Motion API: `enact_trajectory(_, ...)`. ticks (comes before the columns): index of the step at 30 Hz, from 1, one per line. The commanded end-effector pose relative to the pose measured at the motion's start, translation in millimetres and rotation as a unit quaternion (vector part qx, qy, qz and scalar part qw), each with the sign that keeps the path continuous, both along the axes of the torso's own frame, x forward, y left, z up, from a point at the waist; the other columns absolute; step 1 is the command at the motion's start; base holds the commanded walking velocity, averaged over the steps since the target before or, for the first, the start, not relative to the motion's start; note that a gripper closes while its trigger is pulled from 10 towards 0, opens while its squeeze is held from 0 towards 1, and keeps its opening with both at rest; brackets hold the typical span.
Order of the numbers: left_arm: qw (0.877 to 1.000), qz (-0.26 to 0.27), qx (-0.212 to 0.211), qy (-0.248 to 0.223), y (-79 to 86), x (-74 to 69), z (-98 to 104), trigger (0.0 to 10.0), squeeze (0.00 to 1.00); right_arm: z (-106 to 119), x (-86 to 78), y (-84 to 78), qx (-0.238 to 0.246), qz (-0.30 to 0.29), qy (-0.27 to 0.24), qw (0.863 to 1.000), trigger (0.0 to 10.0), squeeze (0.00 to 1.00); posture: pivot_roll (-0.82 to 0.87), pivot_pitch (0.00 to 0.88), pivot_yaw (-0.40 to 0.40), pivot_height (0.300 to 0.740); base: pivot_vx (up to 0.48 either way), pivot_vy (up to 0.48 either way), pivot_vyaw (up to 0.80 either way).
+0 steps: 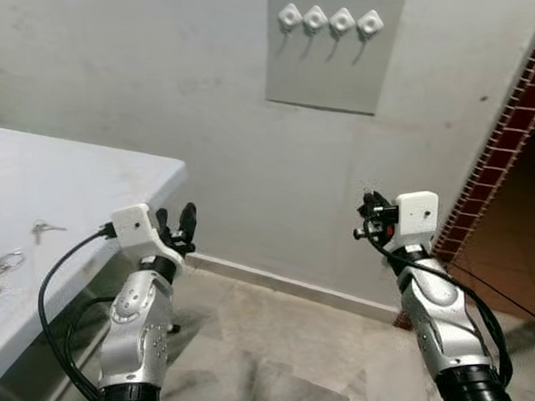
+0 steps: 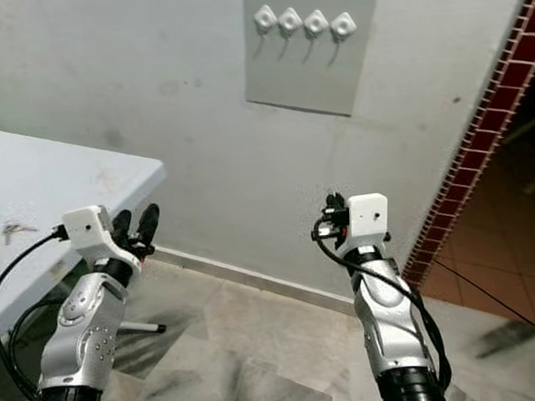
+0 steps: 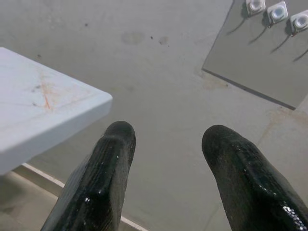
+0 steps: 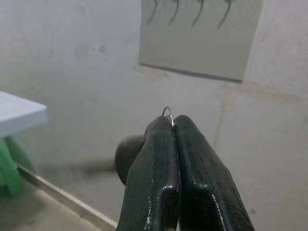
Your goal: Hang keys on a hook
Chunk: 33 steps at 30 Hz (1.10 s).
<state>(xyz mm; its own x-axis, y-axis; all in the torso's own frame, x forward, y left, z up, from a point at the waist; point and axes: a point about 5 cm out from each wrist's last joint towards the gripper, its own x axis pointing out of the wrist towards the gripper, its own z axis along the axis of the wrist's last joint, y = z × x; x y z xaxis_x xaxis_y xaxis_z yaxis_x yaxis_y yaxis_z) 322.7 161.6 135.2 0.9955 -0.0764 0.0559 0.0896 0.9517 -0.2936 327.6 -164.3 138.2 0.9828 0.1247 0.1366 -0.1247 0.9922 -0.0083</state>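
Right pincer (image 4: 173, 122) clamped tight on a thin key ring (image 4: 167, 111); left pincer (image 3: 163, 139) spread apart, empty.

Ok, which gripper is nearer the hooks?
Right. The right gripper, shut on a key ring, sits just below the hooks; the left gripper, open, is further left, by the table.

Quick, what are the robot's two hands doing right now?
Left gripper: open, holding nothing, raised beside the table.
Right gripper: shut on a thin key ring, facing the hooks.
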Motion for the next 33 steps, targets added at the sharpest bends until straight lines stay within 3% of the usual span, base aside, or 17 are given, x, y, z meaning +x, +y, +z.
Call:
enact_trajectory(1,1.000,-0.011,-0.001,-0.008,-4.5,1.0,5.5,10.0,0.00,6.1,-0.1,-4.0,0.004,-0.011,-0.010,1.000,10.0,0.00,0.19,0.000,-0.016,0.740,0.300,0.000,0.00)
enact_trajectory(8,1.000,-0.010,-0.005,-0.001,-4.9,1.3,4.2,10.0,0.00,6.0,-1.0,-4.7,0.003,-0.013,-0.009,1.000,10.0,0.00,0.19,0.000,-0.016,0.740,0.290,0.000,0.00)
enact_trajectory(14,1.000,-0.004,-0.023,-0.007,-5.4,1.4,6.3,10.0,0.00,5.5,-1.4,-4.8,0.008,-0.011,-0.006,1.000,10.0,0.00,0.18,0.000,-0.016,0.740,0.000,0.000,0.00)
enact_trajectory(33,1.000,-0.007,-0.007,0.002,-4.4,3.3,5.3,10.0,0.00,5.6,-4.5,-6.0,0.006,-0.007,-0.010,1.000,10.0,0.00,0.18,0.000,-0.013,0.740,0.000,0.000,0.00)
